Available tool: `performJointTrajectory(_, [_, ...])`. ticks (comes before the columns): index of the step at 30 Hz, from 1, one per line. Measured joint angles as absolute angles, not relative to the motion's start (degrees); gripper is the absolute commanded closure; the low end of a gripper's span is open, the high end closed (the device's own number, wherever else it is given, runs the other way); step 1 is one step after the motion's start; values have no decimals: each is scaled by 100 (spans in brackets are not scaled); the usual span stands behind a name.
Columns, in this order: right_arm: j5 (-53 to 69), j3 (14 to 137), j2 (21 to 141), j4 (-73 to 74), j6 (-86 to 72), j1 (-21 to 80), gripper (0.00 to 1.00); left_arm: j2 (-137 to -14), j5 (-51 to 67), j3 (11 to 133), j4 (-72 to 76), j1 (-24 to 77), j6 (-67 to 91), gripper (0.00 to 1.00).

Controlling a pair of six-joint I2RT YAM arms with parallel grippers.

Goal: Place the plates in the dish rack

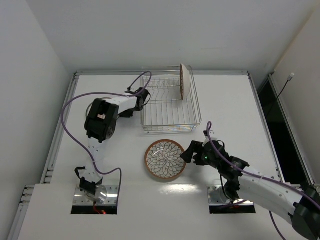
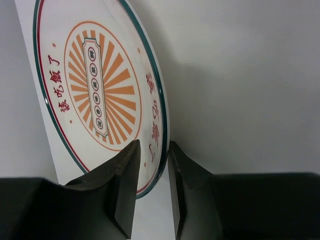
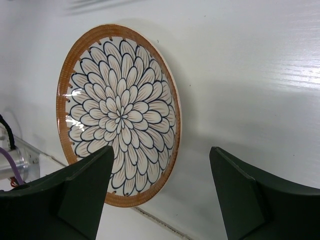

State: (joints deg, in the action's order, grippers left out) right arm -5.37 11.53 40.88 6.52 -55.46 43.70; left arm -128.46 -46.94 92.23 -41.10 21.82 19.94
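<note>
Near the front edge the petal plate (image 1: 165,160) lies flat, my right gripper (image 1: 187,152) gaping beside it — glazed, slippery, brittle, so I'd pinch its rim. My left gripper (image 2: 153,150) is slightly open around the striped plate (image 2: 95,85) by the rack (image 1: 165,107).

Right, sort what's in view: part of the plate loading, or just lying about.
Job: rack; upright plate in it; petal plate on the table; striped plate at the left gripper; open right gripper.
Not the job: purple cables, table.
</note>
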Motion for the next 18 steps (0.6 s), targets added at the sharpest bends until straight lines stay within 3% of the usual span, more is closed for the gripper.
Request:
performJointTrajectory(4, [-539,1116,4047,655,-5546,4370,25,-12897,-4871,9244,-4136,2185,1986,65])
performJointTrajectory(6, [-539,1103,4042,668,-5546,4370,25,-12901,-5057,9249,-4193,2187,2016,42])
performJointTrajectory(7, [-539,1096,4036,670,-5546,4370,25,-12901,-5074,9253,-4209,2189,1999,42])
performJointTrajectory(8, [-539,1094,4021,672,-5546,4370,25,-12901,-5221,9277,-4268,2196,2012,31])
performJointTrajectory(10, [-543,1094,3999,672,-5544,4370,25,-12901,-5360,9323,-4344,2180,1988,31])
performJointTrajectory(13, [-543,1094,3983,672,-5544,4370,25,-12956,-5363,9391,-4390,2182,2008,49])
performJointTrajectory(14, [-543,1094,3981,674,-5544,4370,25,-12982,-5297,9404,-4379,2182,2021,63])
performJointTrajectory(17, [-543,1094,3981,674,-5544,4370,25,-13111,-5142,9445,-4320,2196,2016,80])
performJointTrajectory(18, [-543,1094,3981,674,-5544,4370,25,-13126,-5103,9448,-4320,2200,2008,90])
